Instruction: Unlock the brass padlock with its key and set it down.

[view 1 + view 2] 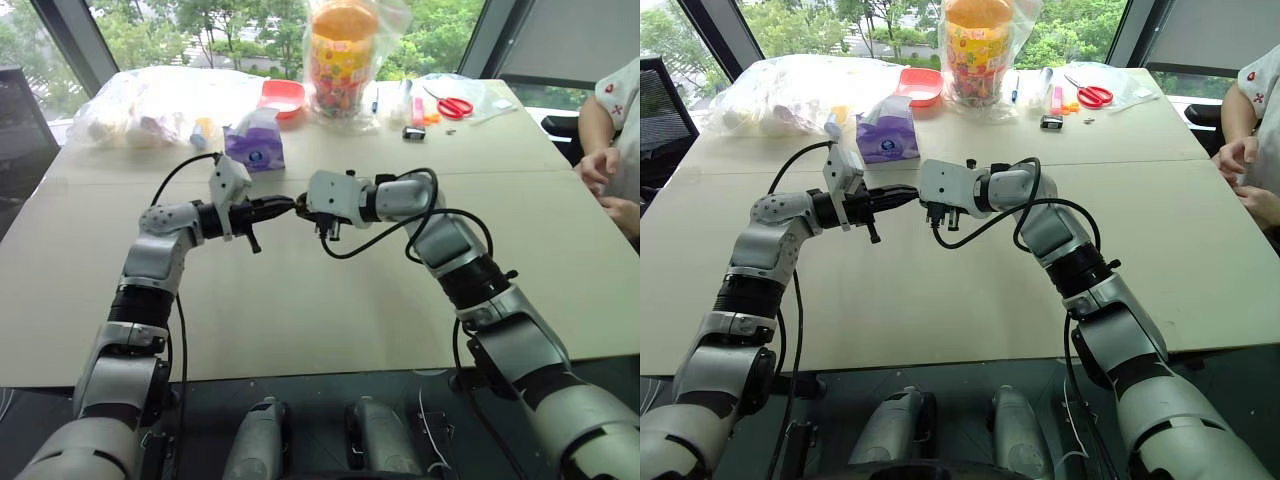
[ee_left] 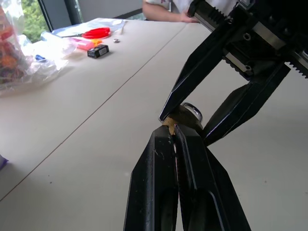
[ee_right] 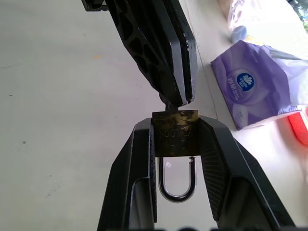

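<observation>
One tarnished brass padlock [image 3: 175, 134], shackle seemingly sprung, clamped by right gripper [image 3: 176, 139]; left gripper [image 2: 172, 131] closed.

Two head cameras look forward and down over a beige table [image 1: 300, 330], side by side, sharing nearly the whole scene. Each wrist camera peers along its own fingers, close on the brass padlock [image 3: 175, 133], from opposite sides.

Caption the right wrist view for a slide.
Right gripper clamps the brass padlock while the left gripper meets its top edge.
</observation>
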Controlling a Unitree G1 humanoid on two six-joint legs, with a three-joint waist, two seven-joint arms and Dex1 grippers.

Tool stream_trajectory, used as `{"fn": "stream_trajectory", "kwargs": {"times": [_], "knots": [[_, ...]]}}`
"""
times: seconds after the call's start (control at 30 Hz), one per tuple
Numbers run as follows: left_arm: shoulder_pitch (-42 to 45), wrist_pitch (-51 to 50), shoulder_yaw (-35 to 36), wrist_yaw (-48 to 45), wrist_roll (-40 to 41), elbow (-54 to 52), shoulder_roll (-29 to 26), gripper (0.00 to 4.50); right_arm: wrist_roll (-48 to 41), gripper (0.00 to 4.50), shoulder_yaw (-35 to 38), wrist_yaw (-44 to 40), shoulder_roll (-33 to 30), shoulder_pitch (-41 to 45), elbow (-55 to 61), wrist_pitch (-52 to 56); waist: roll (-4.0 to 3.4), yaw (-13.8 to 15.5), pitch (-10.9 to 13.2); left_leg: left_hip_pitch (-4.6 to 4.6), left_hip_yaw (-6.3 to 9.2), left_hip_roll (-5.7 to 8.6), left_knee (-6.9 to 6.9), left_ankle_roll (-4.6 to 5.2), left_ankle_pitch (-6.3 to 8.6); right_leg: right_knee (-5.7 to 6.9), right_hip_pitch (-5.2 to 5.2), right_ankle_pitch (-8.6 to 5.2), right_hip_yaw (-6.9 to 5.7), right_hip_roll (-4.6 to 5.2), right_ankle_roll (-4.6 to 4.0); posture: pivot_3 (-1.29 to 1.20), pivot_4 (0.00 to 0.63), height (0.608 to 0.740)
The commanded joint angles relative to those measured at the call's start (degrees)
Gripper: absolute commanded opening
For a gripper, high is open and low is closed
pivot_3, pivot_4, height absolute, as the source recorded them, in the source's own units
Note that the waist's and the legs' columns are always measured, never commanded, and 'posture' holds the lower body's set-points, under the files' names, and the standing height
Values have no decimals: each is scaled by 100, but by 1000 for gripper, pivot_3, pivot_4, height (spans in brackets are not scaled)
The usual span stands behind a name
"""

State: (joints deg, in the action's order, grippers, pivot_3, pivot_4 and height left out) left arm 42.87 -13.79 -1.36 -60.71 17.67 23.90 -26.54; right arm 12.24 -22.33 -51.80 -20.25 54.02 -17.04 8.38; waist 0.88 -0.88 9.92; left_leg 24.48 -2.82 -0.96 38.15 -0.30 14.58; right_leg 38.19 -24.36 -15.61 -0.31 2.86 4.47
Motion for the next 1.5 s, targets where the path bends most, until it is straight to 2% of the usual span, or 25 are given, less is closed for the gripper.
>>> {"fn": "stream_trajectory", "kwargs": {"times": [0.03, 0.07, 0.17, 0.27, 0.63, 0.73, 0.83, 1.07, 1.13, 1.17, 1.27, 1.33, 1.43, 1.5], "knots": [[320, -2498, 544, 13, 1070, 72, -153, 116, 105, 661, 73, 218, -23, 244, 335, -581, 0, -24, 0, 0, 1, 0, 0, 0, 0, 1, 0, 0, 0, -2, 0, 0, 150, 740], [382, -2728, 674, -3, 1251, 79, -154, 116, 141, 661, 63, 244, -23, 243, 346, -644, 0, -38, 0, 0, 1, -1, 1, 0, 0, 1, 0, 0, 1, -5, 1, 0, 150, 740], [408, -3083, 672, -161, 1411, -136, -254, 882, 192, 661, 59, 288, -5, 251, 327, -742, 0, -49, 0, -2, 2, -6, 0, 0, 0, 1, 0, 0, 2, -10, 1, 0, 150, 740], [358, -2932, 576, 17, 1236, -236, -224, 2137, 231, 661, 54, 306, -3, 247, 310, -793, 0, -26, 0, -2, 3, -6, 0, -2, -1, 1, 0, 0, 2, -9, 1, 0, 150, 740], [544, -2976, 697, 261, 1352, -125, 47, 2137, 289, 661, 30, 293, 2, 198, 348, -811, 0, -4, 0, -1, 2, -4, 2, -2, -1, 2, 1, 0, 4, -5, 1, 0, 150, 740], [585, -2932, 621, 276, 1256, -56, 115, 1347, 299, 661, 21, 293, 12, 187, 377, -797, 0, -4, 0, -1, 2, -4, 2, -2, -1, 1, 1, 0, 4, -5, 1, 0, 150, 740], [581, -2888, 540, 265, 1187, -51, 155, 46, 312, 661, 25, 292, 22, 172, 415, -769, 0, -4, 0, -1, 2, -4, 2, -2, -1, 1, 1, 0, 4, -5, 1, 0, 150, 740], [559, -2773, 523, 256, 1071, 22, 159, 46, 302, 661, 59, 277, -14, 115, 500, -668, 0, -5, 0, -1, 2, -4, 2, -2, -1, 2, 1, 0, 5, -5, 1, 0, 150, 740], [567, -2787, 599, 272, 1139, 49, 173, 0, 224, 1714, 109, 204, -51, 69, 578, -542, 0, -5, 0, -1, 2, -4, 2, -2, -1, 2, 1, 0, 5, -5, 1, 0, 150, 740], [564, -2829, 670, 257, 1223, 43, 189, 0, 247, 2075, 181, 286, -92, 29, 647, -451, 0, -4, 0, -1, 2, -4, 2, -2, -1, 1, 1, 0, 5, -5, 1, 0, 150, 740], [514, -2919, 830, 123, 1447, 8, 203, 0, -26, 3528, 503, 43, -402, -333, 1271, 210, 1, 30, 0, 0, 3, -3, 2, -2, -1, 1, 1, 0, 5, -4, 1, 0, 150, 740], [450, -2823, 895, -14, 1536, -33, 191, 0, -643, 4457, 878, -282, -503, -658, 2007, 1429, 1, 32, 0, 2, 4, -1, 3, -1, 0, -4, 4, 0, 5, -2, 1, 0, 150, 740], [344, -3039, 935, -336, 1830, -344, 162, 0, -1683, 4457, 1770, -167, -281, -856, 2891, 3167, 1, 23, 0, 1, 3, -2, 3, 1, 0, -4, 6, 0, 6, 2, 1, 0, 150, 740], [294, -3213, 893, -523, 1996, -564, 143, 0, -1949, 4457, 2129, 173, -83, -859, 3077, 3723, 1, -21, 0, -4, 3, -5, 3, 0, 0, 0, 6, 1, 8, 2, -1, 0, 150, 740]]}}
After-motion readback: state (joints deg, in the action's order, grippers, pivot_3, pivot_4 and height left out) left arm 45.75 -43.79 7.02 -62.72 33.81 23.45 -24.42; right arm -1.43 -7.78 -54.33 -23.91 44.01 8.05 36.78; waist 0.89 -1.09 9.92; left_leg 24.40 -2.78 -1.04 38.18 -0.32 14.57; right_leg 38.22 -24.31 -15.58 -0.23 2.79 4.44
